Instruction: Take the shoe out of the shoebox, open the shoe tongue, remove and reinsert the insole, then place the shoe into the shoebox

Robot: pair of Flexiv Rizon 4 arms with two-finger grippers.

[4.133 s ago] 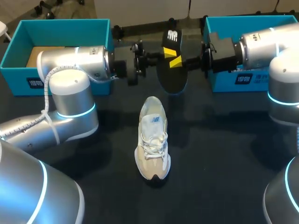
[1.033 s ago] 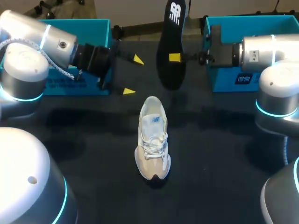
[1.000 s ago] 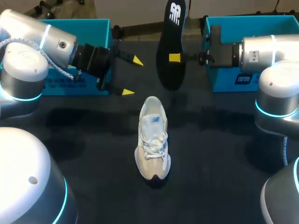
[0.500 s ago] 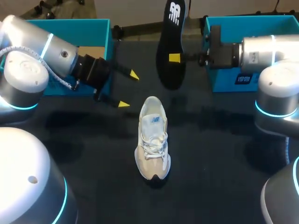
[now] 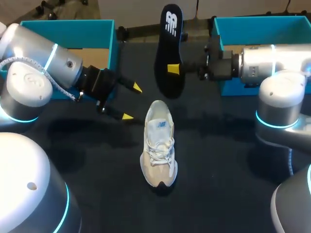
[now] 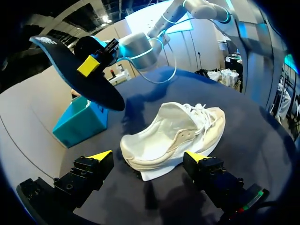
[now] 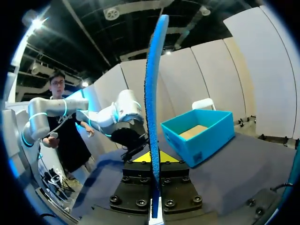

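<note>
The white shoe (image 5: 158,145) stands on its sole in the middle of the dark bench (image 5: 218,160), outside both boxes. Its toe points toward us and its heel toward the far side. In the left wrist view we look into its wide opening from behind the heel, and the laces lie further along.

The right claw (image 5: 173,68) comes in from the right and is pinching the black insole (image 5: 169,53) near its middle. 1 yellow tip shows on the face of the insole that is turned to the head camera. The insole hangs in the air beyond the heel of the shoe, between the 2 boxes, and does not touch the shoe or the bench. A white mark is on its far end. In the right wrist view we see it from the edge, a thin blue line that rises from between the 2 fingers.

The left claw (image 5: 132,102) is spread wide and holds nothing. It hangs just beside the heel of the shoe, on the left. In its own view the heel lies ahead of the 2 yellow tips, apart from both.

The left box (image 5: 68,29) and the right box (image 5: 262,24), both teal, stand at the far corners of the bench. Something brown lies in the left box.
</note>
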